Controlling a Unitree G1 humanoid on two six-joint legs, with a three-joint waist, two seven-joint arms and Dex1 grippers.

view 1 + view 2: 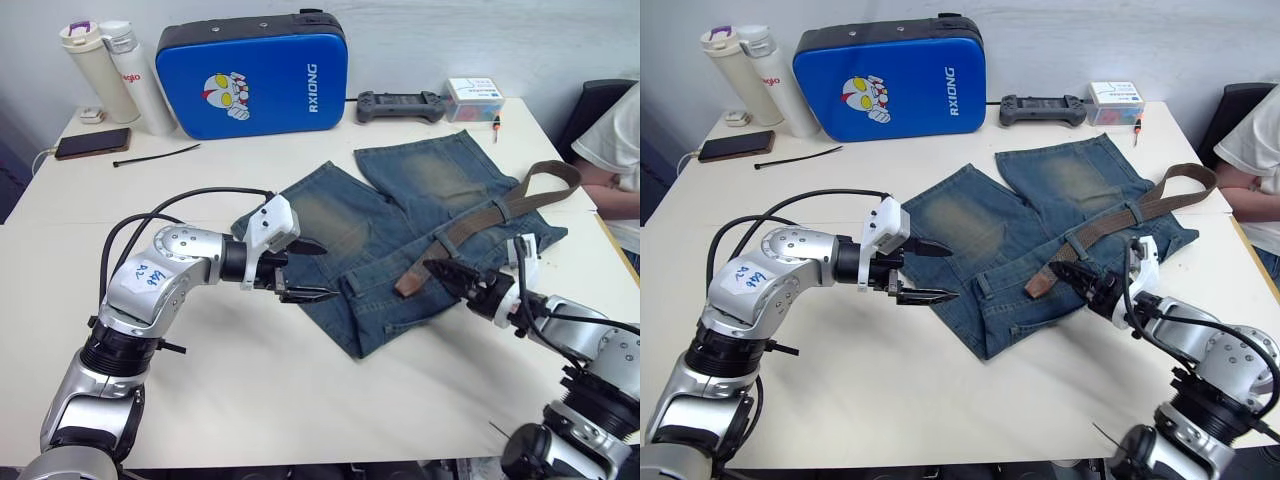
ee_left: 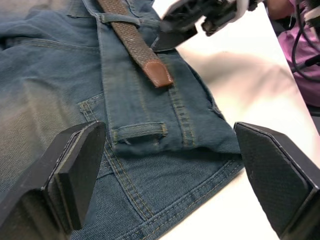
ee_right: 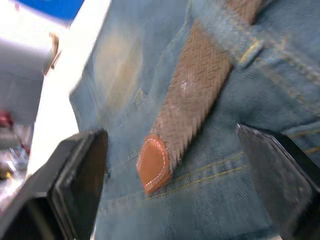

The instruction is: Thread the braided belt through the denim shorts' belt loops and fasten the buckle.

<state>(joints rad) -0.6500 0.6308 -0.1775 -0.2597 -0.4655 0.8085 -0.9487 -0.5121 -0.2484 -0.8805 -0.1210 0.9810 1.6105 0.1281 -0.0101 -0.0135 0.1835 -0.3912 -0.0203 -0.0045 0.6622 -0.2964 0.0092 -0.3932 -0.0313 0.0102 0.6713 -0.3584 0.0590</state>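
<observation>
i see the faded blue denim shorts [image 1: 420, 240] flat on the white table [image 1: 300, 400], the dark-brown braided belt [image 1: 480, 215] along the waistband, tan tip free. my left hand [image 1: 305, 270] and right hand [image 1: 440, 272] both hover spread, empty.

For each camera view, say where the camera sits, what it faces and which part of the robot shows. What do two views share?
Head eyes: look down on the table, denim shorts; both arms show.
Left wrist: faces a belt loop; left hand open.
Right wrist: faces the braided belt; right hand open.
Both wrist views share the belt's tan tip.
</observation>
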